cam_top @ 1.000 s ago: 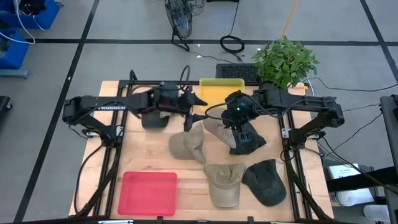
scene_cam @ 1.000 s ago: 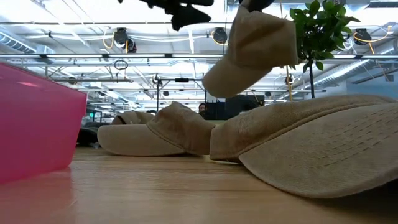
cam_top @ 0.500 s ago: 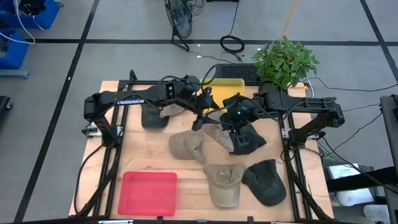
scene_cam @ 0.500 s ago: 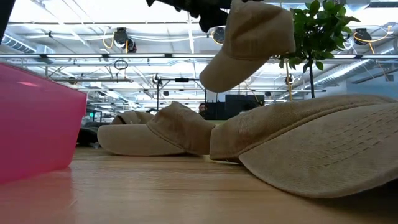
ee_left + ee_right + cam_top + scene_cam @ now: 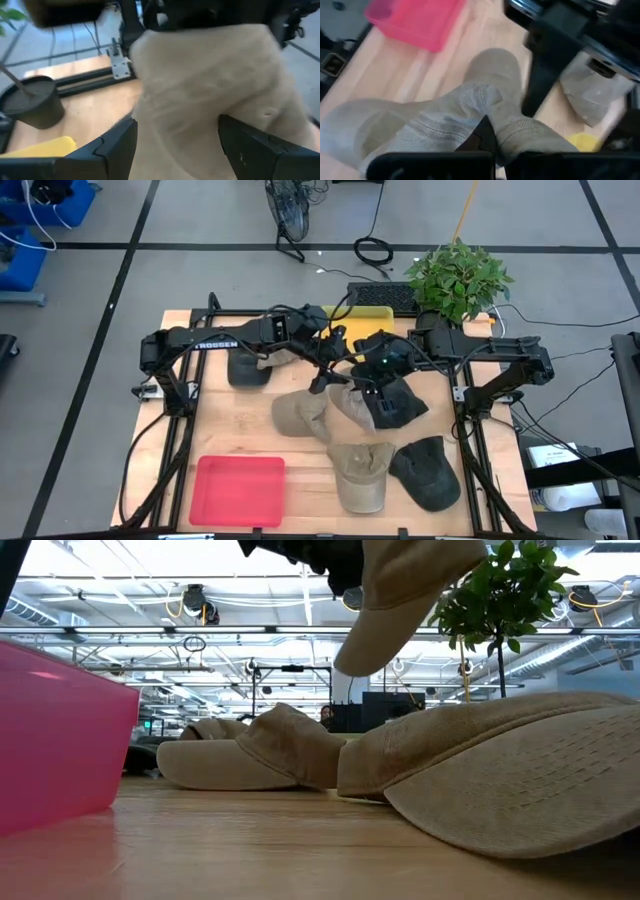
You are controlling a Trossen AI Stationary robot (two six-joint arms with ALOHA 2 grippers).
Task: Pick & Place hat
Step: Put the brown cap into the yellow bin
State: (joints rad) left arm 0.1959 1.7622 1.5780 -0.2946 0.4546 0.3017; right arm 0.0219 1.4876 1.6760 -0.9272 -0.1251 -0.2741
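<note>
A tan hat point(image 5: 345, 396) hangs lifted over the table's middle, shown high in the low view point(image 5: 408, 585) with its brim point(image 5: 365, 650) pointing down. My right gripper point(image 5: 370, 383) is shut on it from above. My left gripper point(image 5: 326, 373) has reached in from the left and is open. In the left wrist view its two fingers point(image 5: 112, 147) stand on either side of the hat's crown point(image 5: 210, 85). The right wrist view shows the hat's cloth point(image 5: 445, 120) bunched ahead of the right gripper point(image 5: 487, 145). My right gripper pinches a fold of the hat's crown cloth point(image 5: 492, 117) between its two fingers, coming from above and pointing down. The hat is lifted clear and hangs below the fingers, brim lowest. My left gripper's fingers flank the crown; whether they touch it, I cannot tell.
Other hats lie on the table: a tan one point(image 5: 300, 416), a khaki one point(image 5: 360, 476), a dark olive one point(image 5: 428, 472), a dark one point(image 5: 402, 406) and a grey one point(image 5: 247, 370). A red tray point(image 5: 238, 488) sits near-left, a yellow tray point(image 5: 356, 326) far-middle, a potted plant point(image 5: 460, 278) far-right.
My left arm has shifted a little toward the held hat and brought its open fingers around the crown. The hat has risen a little in the right gripper's hold.
</note>
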